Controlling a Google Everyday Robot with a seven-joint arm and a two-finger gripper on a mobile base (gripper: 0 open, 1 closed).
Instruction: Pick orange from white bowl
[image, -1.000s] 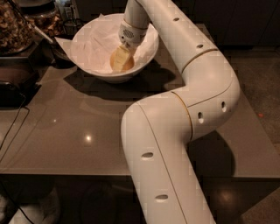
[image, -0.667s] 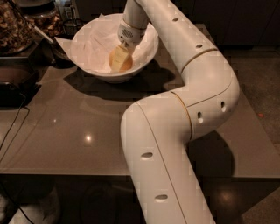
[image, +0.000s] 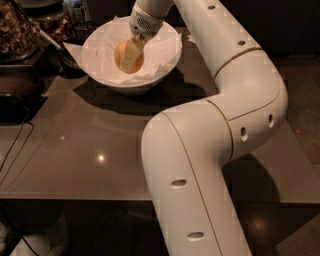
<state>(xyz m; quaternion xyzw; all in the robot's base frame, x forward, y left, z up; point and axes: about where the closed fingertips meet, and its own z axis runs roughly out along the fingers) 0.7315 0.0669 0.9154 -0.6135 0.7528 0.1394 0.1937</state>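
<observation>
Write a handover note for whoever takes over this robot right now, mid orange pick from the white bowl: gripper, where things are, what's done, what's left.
Gripper: down inside the white bowl, right against the orange. Whether it has a hold cannot be told.
Orange: within the bowl, over the crumpled white paper lining it.
Bowl: upright at the far side of the table.
Done: the reach to the orange.
Left: confirm the grasp, then lift the orange clear of the bowl's rim.
</observation>
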